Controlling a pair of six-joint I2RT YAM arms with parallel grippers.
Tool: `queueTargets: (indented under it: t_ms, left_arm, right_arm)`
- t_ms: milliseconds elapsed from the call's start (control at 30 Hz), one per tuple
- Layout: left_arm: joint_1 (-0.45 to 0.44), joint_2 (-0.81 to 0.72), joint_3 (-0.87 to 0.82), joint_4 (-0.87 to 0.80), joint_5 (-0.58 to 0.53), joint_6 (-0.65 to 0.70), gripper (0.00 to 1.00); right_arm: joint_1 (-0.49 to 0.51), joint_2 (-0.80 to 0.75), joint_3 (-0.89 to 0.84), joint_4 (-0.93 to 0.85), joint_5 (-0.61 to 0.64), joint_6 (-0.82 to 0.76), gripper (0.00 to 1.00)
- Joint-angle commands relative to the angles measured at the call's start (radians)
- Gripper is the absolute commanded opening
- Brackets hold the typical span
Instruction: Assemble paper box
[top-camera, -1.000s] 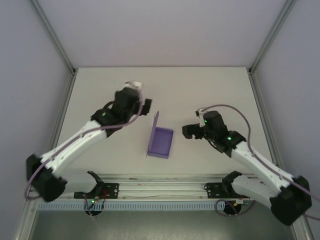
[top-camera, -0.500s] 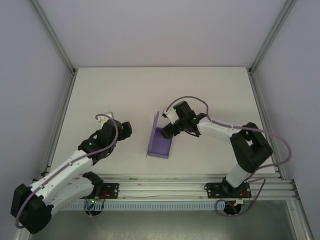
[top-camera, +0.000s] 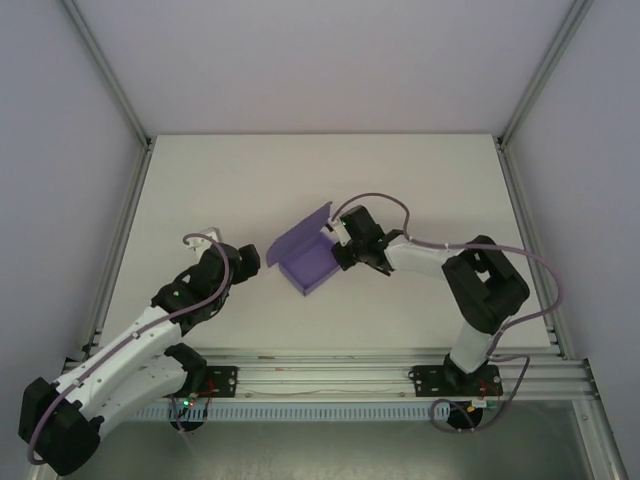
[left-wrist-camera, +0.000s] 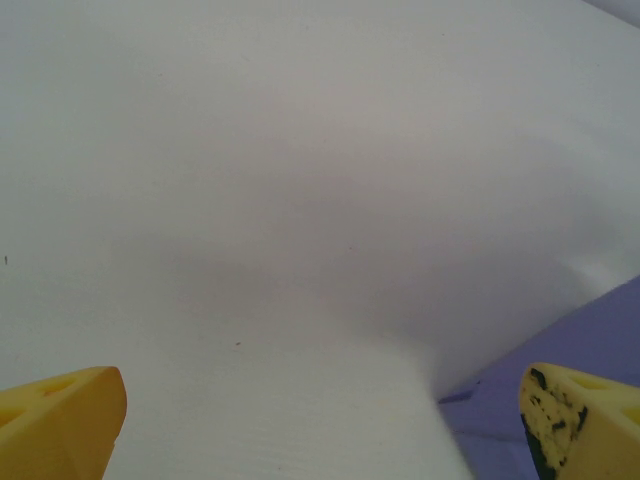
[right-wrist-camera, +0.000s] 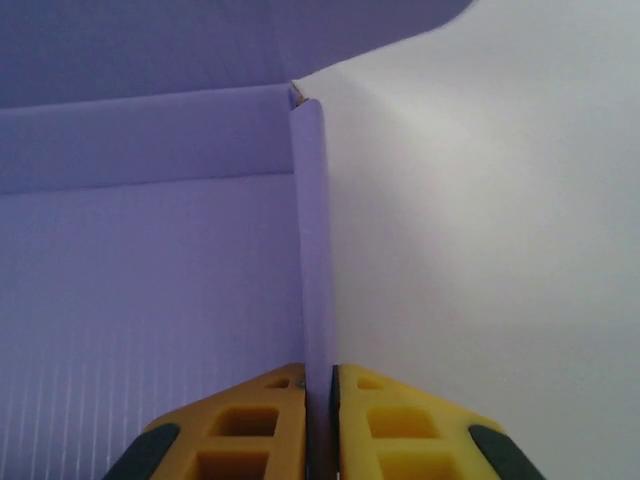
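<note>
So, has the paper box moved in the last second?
Yes. The paper box, pinched by the right gripper, has turned clockwise and shifted away from the front rail.

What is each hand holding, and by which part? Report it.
Right hand pinches the paper box by its upright side wall. Left hand is open, holding nothing.

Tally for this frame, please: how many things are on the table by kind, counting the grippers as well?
Purple paper box: 1, the box, partly folded.
Grippers: 2, the left gripper open beside the box, the right gripper shut on the box's wall.
Total: 3
</note>
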Motion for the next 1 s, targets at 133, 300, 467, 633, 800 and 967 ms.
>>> queueTargets:
  t_ms: [133, 300, 467, 633, 800, 967]
  left_arm:
    - [0.012, 0.042, 0.019, -0.014, -0.038, -0.006, 1.0]
    - [0.012, 0.084, 0.029, 0.008, -0.014, 0.015, 1.0]
    - [0.012, 0.135, 0.036, 0.047, 0.046, 0.054, 1.0]
    - [0.012, 0.19, 0.051, 0.089, 0.144, 0.13, 1.0]
    - [0.011, 0.247, 0.089, 0.145, 0.264, 0.244, 1.0]
    - [0.011, 0.315, 0.16, 0.165, 0.353, 0.41, 1.0]
  right_arm:
    - [0.07, -0.136, -0.099, -0.083, 0.348, 0.41, 0.11]
    - [0.131, -0.179, -0.087, -0.274, 0.495, 0.68, 0.11]
    - [0.16, -0.189, -0.114, -0.26, 0.488, 0.776, 0.11]
    - [0.168, -0.17, -0.123, -0.24, 0.476, 0.775, 0.19]
    - [0.167, -0.235, -0.118, -0.256, 0.478, 0.746, 0.33]
    - [0.167, -0.371, -0.117, -0.27, 0.486, 0.593, 0.58]
